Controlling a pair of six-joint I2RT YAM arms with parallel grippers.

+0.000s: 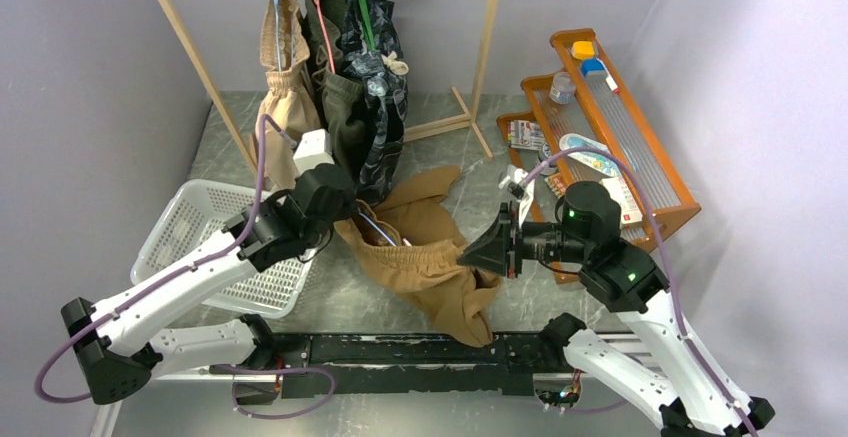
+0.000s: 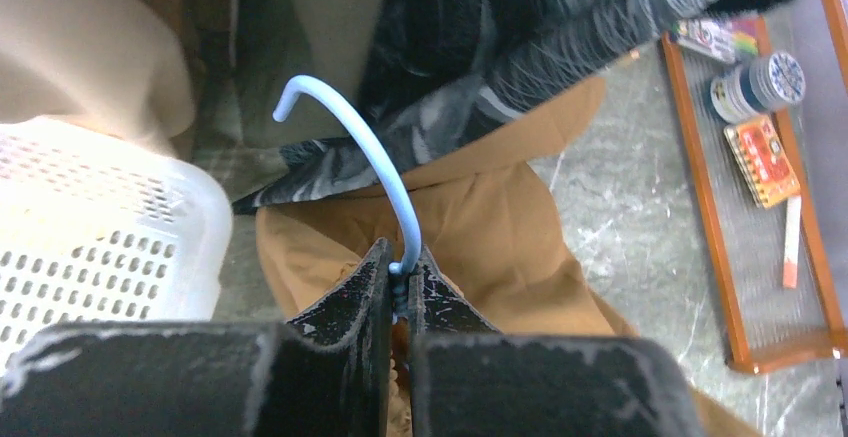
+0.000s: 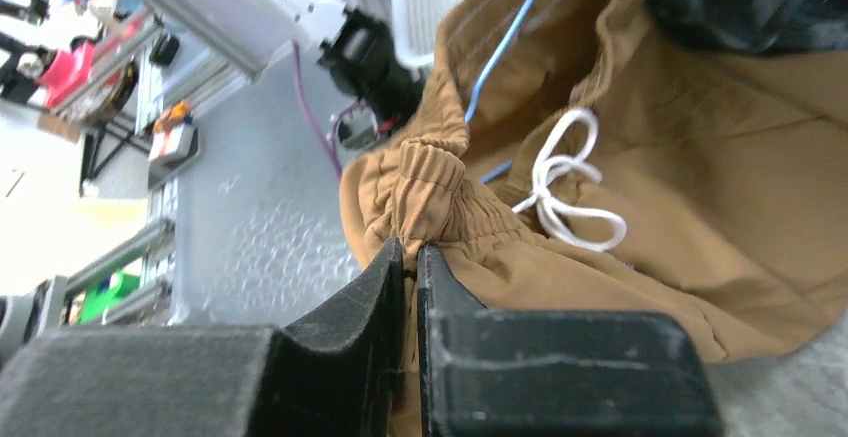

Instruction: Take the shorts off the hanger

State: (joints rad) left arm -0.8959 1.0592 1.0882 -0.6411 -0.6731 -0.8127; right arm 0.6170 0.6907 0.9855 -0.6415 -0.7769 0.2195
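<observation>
On my left, the left gripper (image 2: 400, 269) is clamped tight on the neck of the pale blue hanger (image 2: 372, 153), beside the white basket (image 2: 120, 227). The tan brown shorts (image 1: 430, 257) lie on the table (image 1: 330, 302) in the middle; my right gripper (image 3: 410, 257) pinches their gathered waistband (image 3: 430, 182).

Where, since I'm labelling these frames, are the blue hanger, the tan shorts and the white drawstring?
blue hanger (image 2: 378, 162): left wrist view, on its curved hook.
tan shorts (image 3: 430, 182): right wrist view, on the gathered waistband.
white drawstring (image 3: 550, 172): right wrist view, on the knot.
</observation>
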